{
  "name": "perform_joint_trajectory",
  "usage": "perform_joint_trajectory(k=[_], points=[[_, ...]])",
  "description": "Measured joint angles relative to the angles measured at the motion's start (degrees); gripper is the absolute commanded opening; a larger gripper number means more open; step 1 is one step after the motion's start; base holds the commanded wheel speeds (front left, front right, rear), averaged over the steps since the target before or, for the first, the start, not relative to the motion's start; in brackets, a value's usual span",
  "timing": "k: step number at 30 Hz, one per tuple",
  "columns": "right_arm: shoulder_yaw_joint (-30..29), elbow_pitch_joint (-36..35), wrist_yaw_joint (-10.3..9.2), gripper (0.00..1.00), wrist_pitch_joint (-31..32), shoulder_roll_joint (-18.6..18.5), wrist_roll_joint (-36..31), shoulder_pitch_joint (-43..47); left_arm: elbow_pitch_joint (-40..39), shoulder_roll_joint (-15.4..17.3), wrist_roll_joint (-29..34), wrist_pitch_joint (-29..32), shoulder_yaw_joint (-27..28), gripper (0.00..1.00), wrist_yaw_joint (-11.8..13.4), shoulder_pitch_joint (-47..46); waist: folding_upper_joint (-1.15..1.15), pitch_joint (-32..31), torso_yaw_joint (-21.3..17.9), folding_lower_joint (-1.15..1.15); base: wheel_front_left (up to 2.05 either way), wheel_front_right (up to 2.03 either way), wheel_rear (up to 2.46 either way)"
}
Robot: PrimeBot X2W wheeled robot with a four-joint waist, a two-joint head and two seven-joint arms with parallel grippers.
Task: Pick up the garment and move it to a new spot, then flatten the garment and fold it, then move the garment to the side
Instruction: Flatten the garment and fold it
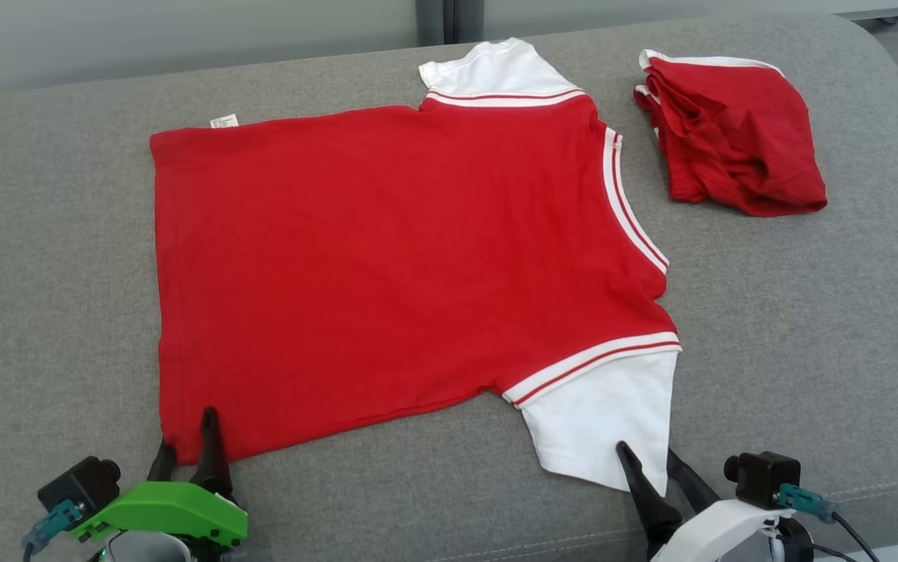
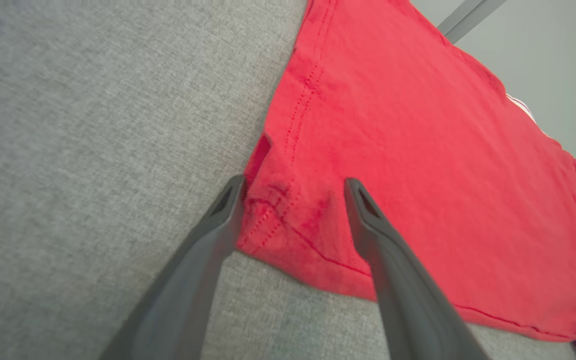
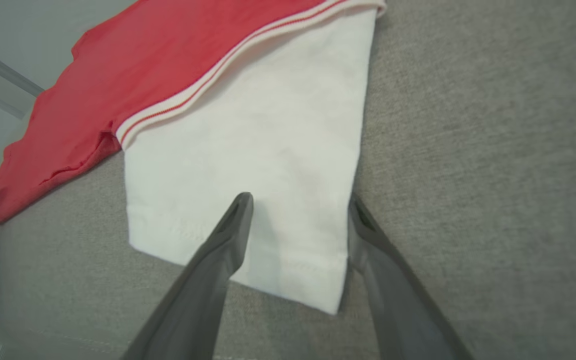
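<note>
Two grippers: both are low at the near edge of the shirt (image 1: 386, 257), one at each corner; neither holds cloth yet
Shirt: red with white sleeves; it lies spread flat on the grey cushion (image 1: 807, 351), hem toward the robot's left, neck toward its right; no big wrinkles to see
Left gripper (image 1: 187, 429): jaws wide apart, astride the near hem corner (image 2: 272, 220); whether the fingers touch the cloth I cannot tell
Right gripper (image 1: 645, 451): jaws apart too, around the outer corner of the near sleeve (image 1: 605, 414); one finger is over the white cloth, the other just beside its edge, over the cushion
Far sleeve (image 1: 491, 70): flat at the far edge, well apart from both grippers
Other garment (image 1: 737, 148): red, already folded; near the neck side of the shirt, not touching it
Step in hand: flattening looks finished; I judge this to be the start of the first fold, the taking of the two near corners
Next move calls for: both jaws to close together on cloth only, catching upper and lower layer and not the cushion fabric; then a small lift and a carry of the near edge toward the far edge, both arms at one pace for a straight fold line
Risk: the sleeve corner is thin and may slip out; the hem corner is a little rumpled, so perhaps only one layer gets caught
</note>
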Motion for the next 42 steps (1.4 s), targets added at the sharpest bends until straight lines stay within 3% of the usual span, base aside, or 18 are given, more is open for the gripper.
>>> perform_joint_trajectory(k=[1,3,4,5,12,23,32,42], points=[[0.37,0.03,0.0,0.39,-0.01,-0.03,-0.01,-0.3,0.12,-0.01,0.0,-0.24,0.0,0.76,-0.16,-0.29,0.0,0.06,0.06,0.0,0.0,0.0,0.0],[0.77,-0.1,0.0,0.0,-0.03,-0.07,-0.01,-0.66,0.24,-0.02,0.0,-0.75,0.08,0.24,-0.38,-0.51,0.0,0.11,0.11,0.0,0.0,0.0,0.0],[0.97,-0.2,0.0,0.0,-0.02,-0.08,-0.01,-0.82,0.37,-0.03,0.0,-1.01,0.14,0.06,-0.66,-0.52,0.0,0.12,0.13,0.0,0.0,0.0,0.0],[1.29,-0.24,0.01,0.0,0.0,-0.05,-0.01,-1.05,0.44,-0.04,0.0,-1.21,0.23,0.0,-0.81,-0.55,0.0,0.13,0.14,0.0,0.0,0.0,0.0],[1.54,-3.58,0.51,0.0,0.07,-0.65,0.27,-1.41,0.53,-0.15,0.15,-2.26,1.53,0.0,-1.6,-1.87,0.0,0.08,-0.08,0.0,0.0,0.0,0.0],[-1.46,-8.0,0.52,0.0,0.0,-4.53,3.26,-7.58,-0.46,-0.15,1.52,-3.24,2.24,0.0,-2.4,-4.92,0.0,0.13,-0.71,0.0,0.0,0.0,0.0],[-0.44,-5.68,0.52,0.0,4.78,-7.46,3.45,-16.02,1.56,0.27,3.85,-3.25,1.99,0.0,-1.2,-11.6,0.0,1.81,0.11,0.0,0.0,0.0,0.0],[-0.09,0.49,0.52,0.0,11.63,-7.73,4.53,-27.58,6.69,0.57,7.44,-1.24,-0.44,0.0,0.51,-20.63,0.0,4.82,1.28,0.0,0.0,0.0,0.0]])
